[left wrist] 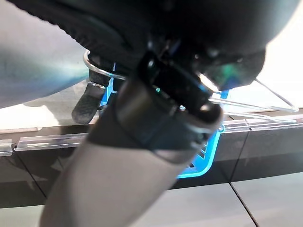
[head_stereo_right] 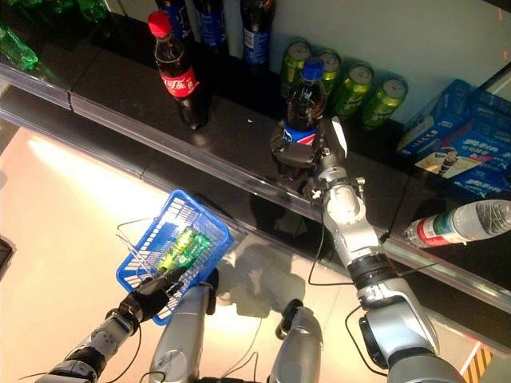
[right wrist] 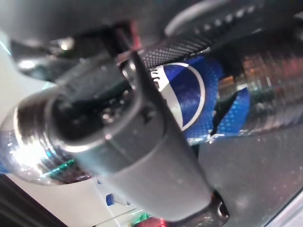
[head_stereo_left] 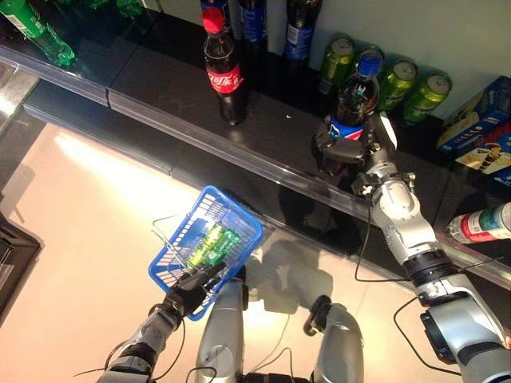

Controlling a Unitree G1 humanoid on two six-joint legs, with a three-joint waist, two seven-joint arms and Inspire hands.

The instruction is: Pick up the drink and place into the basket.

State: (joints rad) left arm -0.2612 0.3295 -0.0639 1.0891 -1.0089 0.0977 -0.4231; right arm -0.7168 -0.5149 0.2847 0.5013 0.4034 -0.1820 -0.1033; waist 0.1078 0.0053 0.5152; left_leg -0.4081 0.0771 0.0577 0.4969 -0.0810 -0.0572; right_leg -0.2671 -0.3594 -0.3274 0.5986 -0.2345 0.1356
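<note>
Basket (head_stereo_left: pixel 239 219) hangs low at left, left hand (head_stereo_left: pixel 190 292) curled round its wire handle, ready to receive. Right hand (head_stereo_left: pixel 345 148) wrapped around the blue-capped drink (head_stereo_left: pixel 357 94), upright on the shelf (head_stereo_left: pixel 263 132), for lifting.

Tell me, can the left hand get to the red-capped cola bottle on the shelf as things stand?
Probably not. The left hand is curled round the handle of the blue basket, low and short of the shelf, while the red-capped cola bottle stands further back.
</note>
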